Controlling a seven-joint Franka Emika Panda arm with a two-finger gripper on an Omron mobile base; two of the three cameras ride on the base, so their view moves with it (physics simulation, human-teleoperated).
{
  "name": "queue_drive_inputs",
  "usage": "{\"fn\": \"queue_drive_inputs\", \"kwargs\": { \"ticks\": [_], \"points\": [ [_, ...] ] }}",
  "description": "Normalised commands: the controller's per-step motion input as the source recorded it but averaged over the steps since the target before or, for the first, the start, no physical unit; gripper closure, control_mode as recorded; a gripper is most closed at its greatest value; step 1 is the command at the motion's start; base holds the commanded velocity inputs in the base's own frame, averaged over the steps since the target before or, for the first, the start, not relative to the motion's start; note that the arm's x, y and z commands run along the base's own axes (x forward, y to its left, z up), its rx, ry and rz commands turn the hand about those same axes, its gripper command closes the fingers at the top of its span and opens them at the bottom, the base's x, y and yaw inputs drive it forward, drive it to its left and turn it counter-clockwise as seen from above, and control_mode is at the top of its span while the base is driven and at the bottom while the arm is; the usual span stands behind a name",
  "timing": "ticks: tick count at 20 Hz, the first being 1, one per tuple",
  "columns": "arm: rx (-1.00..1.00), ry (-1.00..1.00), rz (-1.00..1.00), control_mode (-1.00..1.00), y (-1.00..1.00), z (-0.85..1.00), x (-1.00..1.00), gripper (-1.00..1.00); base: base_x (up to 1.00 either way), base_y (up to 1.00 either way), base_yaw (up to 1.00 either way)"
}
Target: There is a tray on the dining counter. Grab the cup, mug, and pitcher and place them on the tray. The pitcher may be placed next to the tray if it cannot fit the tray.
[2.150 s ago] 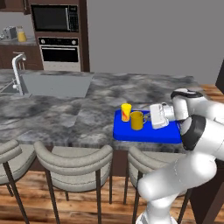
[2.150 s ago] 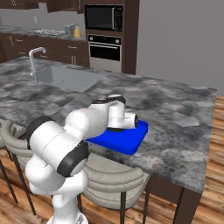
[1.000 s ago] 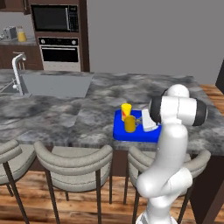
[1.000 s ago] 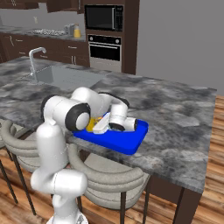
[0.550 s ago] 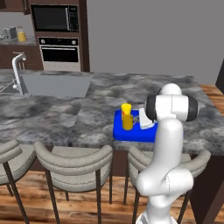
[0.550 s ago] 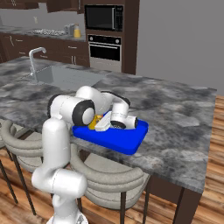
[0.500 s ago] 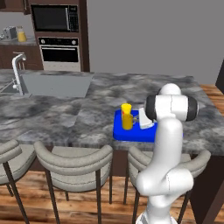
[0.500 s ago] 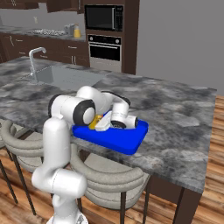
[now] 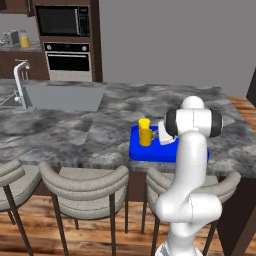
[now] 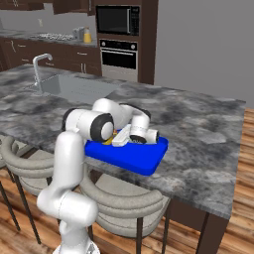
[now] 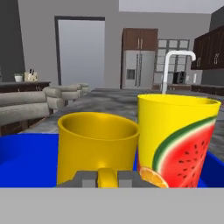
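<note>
Bench: the long grey marbled dining counter (image 9: pixel 100 132) carries the tray near its front edge, with a sink (image 9: pixel 62 96) and a faucet (image 9: pixel 20 82) set in at the far left.
Tray: the bright blue tray (image 9: pixel 150 150) lies flat on the bench, just behind the curved grey stools (image 9: pixel 82 187).
Mug: the plain golden-yellow mug (image 11: pixel 98 146) stands upright on the tray (image 11: pixel 26 157), its loop handle (image 11: pixel 107 177) turned toward the hand camera.
Cup: the yellow cup (image 11: pixel 177 140) with the red splash on its side stands upright on the tray, just beside the mug on the far side from the stools; in the left base view the cup (image 9: pixel 144 123) rises behind the mug (image 9: pixel 145 136). Whether the two touch I cannot tell.
Jaws: the gripper (image 11: pixel 107 178) is low on the tray with its two finger tips on either side of the mug's handle, nearly together; the handle sits between them, apparently still clamped, though the bottom edge of the hand view cuts off the contact.
Arm: the white arm (image 9: pixel 187 165) bends down over the tray's right part, the hand (image 10: pixel 136 135) level and pointing at the mug.
Background: an oven (image 9: pixel 67 60) and a microwave (image 9: pixel 62 20) in dark cabinets on the far wall.
</note>
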Motion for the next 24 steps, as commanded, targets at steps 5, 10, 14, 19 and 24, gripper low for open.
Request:
{"fn": "queue_drive_inputs", "kwargs": {
  "ticks": [5,10,14,19,24],
  "points": [
    [0.00,0.00,0.00,-1.00,0.00,0.00,0.00,1.00,0.00,0.00,0.00],
    [0.00,0.00,0.00,-1.00,0.00,0.00,0.00,1.00,0.00,0.00,0.00],
    [0.00,0.00,0.00,-1.00,0.00,0.00,0.00,-1.00,0.00,0.00,0.00],
    [0.00,0.00,0.00,-1.00,0.00,0.00,0.00,-1.00,0.00,0.00,0.00],
    [0.00,0.00,0.00,-1.00,0.00,0.00,0.00,-1.00,0.00,0.00,0.00]
  ]
}}
